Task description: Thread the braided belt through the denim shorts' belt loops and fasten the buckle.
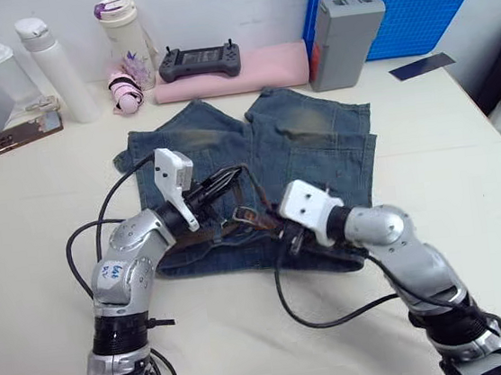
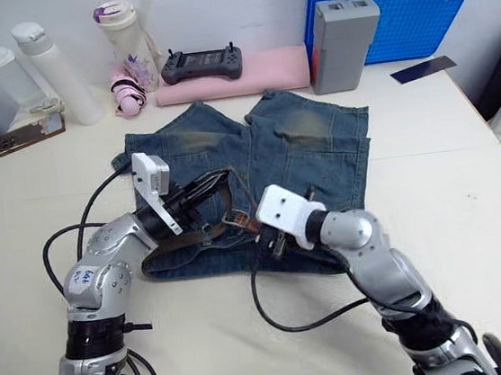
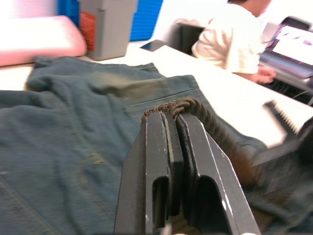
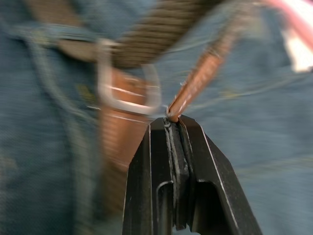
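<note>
A white label (image 1: 109, 273) is showing on the left arm's forearm with blue handwritten marks, too small to be read; no other text, brand or number is showing legibly on anything

the two head views are evenly and brightly lit – soft, diffuse light from above, no hard glare on the pale table (image 1: 463, 145). shadows are faint and short, a soft dark edge under the denim shorts (image 1: 255, 151) and beneath the arms. both are fairly sharp across the frame, with slight softness toward the far corners. the left wrist view is sharp on the fingers (image 3: 156, 161) and the braided belt (image 3: 195, 110) just past them, while the pink cloth (image 3: 39, 41) blows out to near white and the person (image 3: 230, 34) is washed and soft. the right wrist view is heavily smeared – the buckle (image 4: 128, 78) streaks, only the near fingers (image 4: 159, 166) hold an edge.
</note>
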